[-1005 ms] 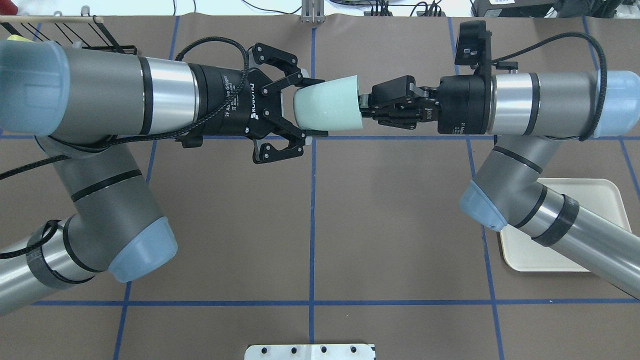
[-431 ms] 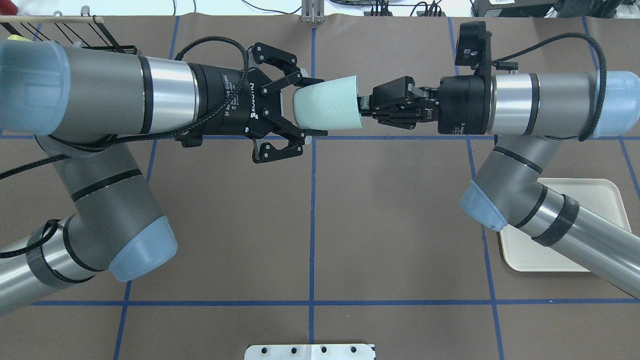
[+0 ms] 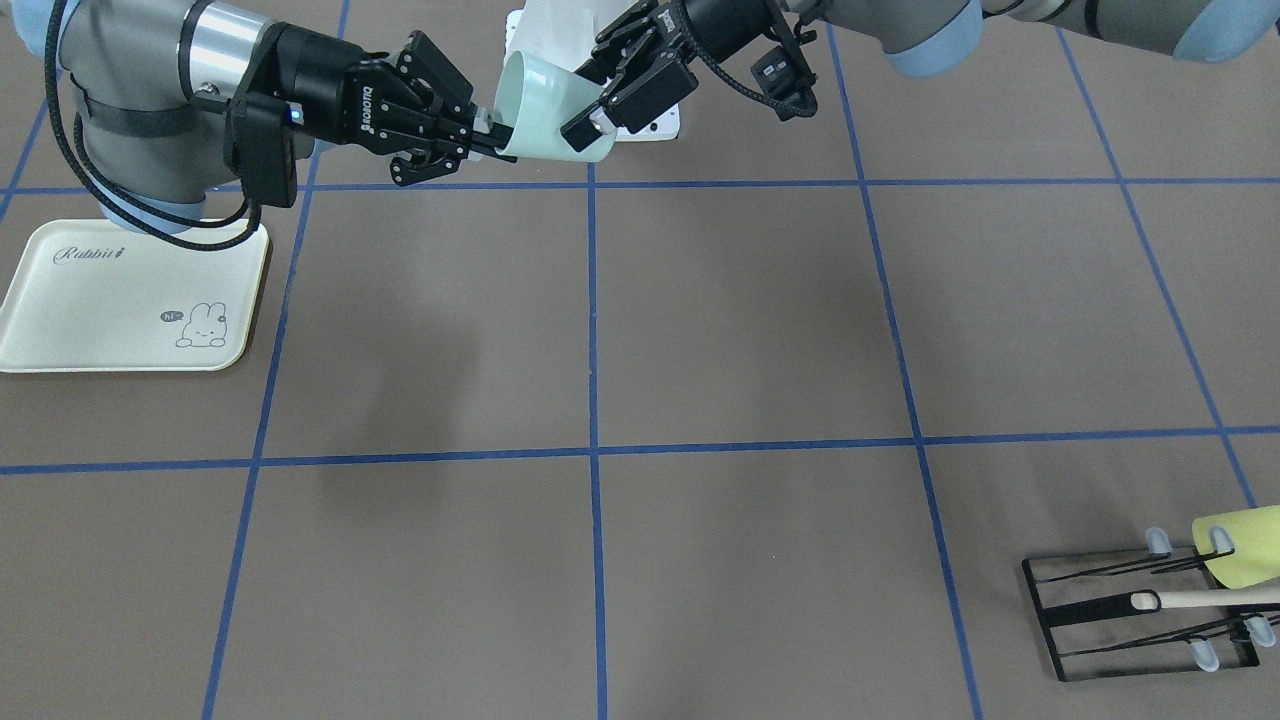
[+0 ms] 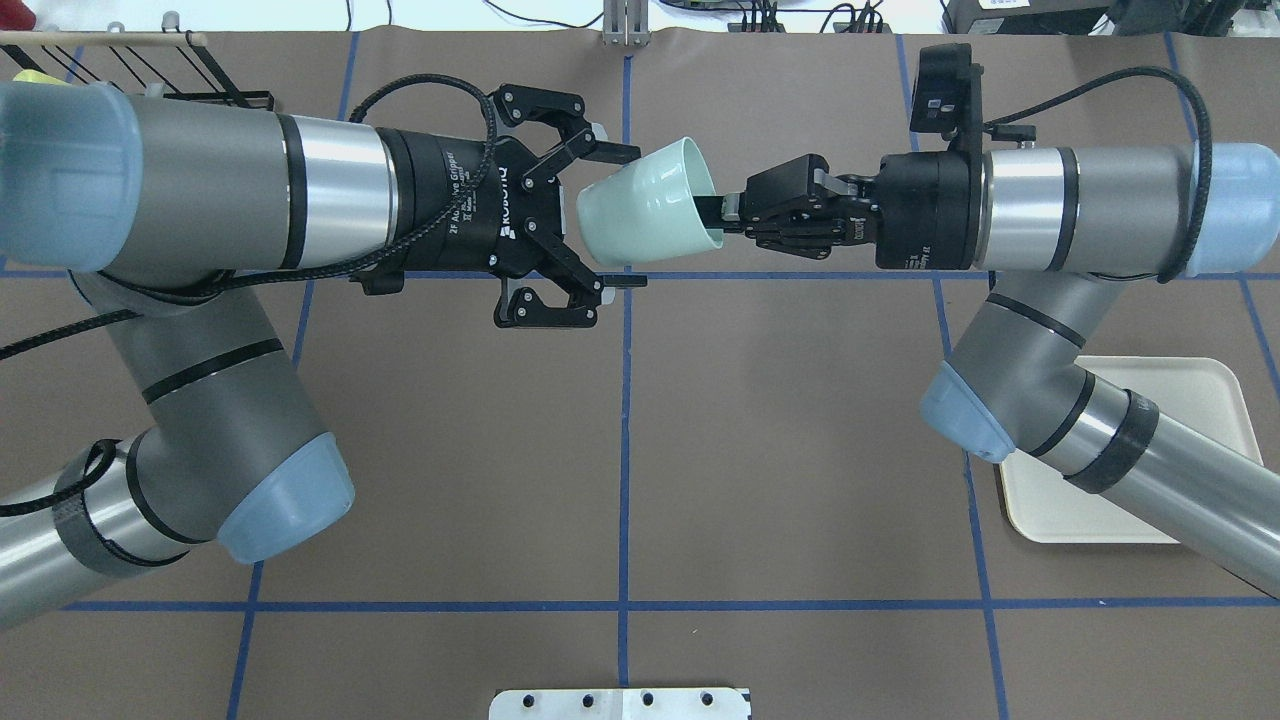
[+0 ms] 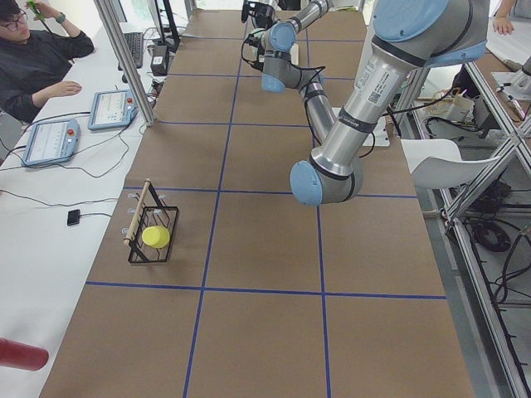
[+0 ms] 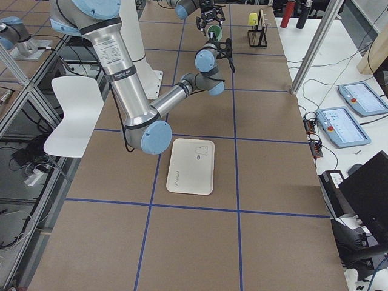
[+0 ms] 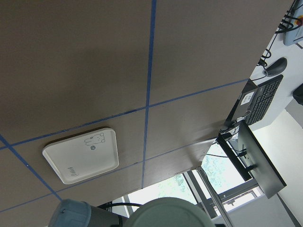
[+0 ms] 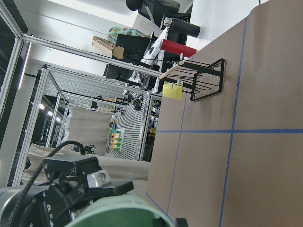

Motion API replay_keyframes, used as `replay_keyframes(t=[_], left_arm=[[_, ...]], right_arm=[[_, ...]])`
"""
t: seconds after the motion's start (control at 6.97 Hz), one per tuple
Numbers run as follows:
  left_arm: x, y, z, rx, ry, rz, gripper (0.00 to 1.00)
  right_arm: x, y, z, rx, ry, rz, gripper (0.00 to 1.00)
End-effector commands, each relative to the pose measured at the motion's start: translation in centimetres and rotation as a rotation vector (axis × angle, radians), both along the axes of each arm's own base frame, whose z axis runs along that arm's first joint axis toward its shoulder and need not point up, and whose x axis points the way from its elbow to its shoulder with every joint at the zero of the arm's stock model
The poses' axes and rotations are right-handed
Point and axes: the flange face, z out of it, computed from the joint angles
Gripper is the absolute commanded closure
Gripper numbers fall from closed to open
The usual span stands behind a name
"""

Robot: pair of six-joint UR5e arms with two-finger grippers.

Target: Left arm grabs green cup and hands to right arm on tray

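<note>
The green cup [image 4: 640, 215] hangs in the air between both grippers, tilted with its mouth turned up and to the right. My right gripper [image 4: 715, 215] is shut on the cup's rim, one finger inside the mouth; the front view shows this too [image 3: 495, 135]. My left gripper [image 4: 625, 217] is open, its fingers spread wide on either side of the cup's base and apart from it. The cup also shows in the front view [image 3: 545, 115]. The cream tray [image 4: 1200, 390] lies on the table under my right arm's forearm, and it holds nothing [image 3: 100, 300].
A black wire rack [image 3: 1140, 605] with a wooden rod holds a yellow-green cup [image 3: 1240, 545] at the far left corner of the table. A white mounting plate [image 4: 620, 703] sits at the table's near edge. Blue tape lines cross the brown table.
My left gripper has opened, its fingers spreading away from the cup. The cup has tilted, its mouth now turned upward, held only by my right gripper. The arms have barely moved.
</note>
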Motion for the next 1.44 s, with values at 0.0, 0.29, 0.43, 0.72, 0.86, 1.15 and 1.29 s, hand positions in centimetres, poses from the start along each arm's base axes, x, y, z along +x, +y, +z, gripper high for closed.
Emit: replay_keyframes(t=[0.0, 0.29, 0.43, 0.72, 0.86, 1.15, 1.29], left_arm=[[-0.3, 0.1, 0.3, 0.026, 0.030, -0.004, 0.00], [-0.1, 0.0, 0.7, 0.023, 0.026, -0.004, 0.00], [0.1, -0.2, 0.9, 0.019, 0.022, -0.005, 0.00], [-0.1, -0.3, 0.9, 0.021, 0.023, -0.007, 0.00], [-0.2, -0.3, 0.8, 0.020, 0.024, -0.008, 0.00], [-0.3, -0.5, 0.9, 0.025, 0.018, -0.018, 0.00], [-0.7, -1.1, 0.8, 0.155, -0.030, -0.083, 0.00]], right_arm=[[0.0, 0.0, 0.0, 0.000, 0.000, 0.000, 1.00], [0.0, 0.0, 0.1, 0.000, 0.001, 0.002, 1.00], [0.2, -0.2, 0.1, -0.008, -0.005, 0.021, 1.00], [0.8, -1.4, 1.2, -0.026, 0.000, 0.095, 1.00], [1.0, -1.7, 3.5, -0.005, 0.038, 0.165, 1.00], [3.6, -5.1, 6.7, -0.011, 0.109, 0.268, 1.00], [5.4, -7.2, 8.5, -0.038, 0.148, 0.306, 1.00]])
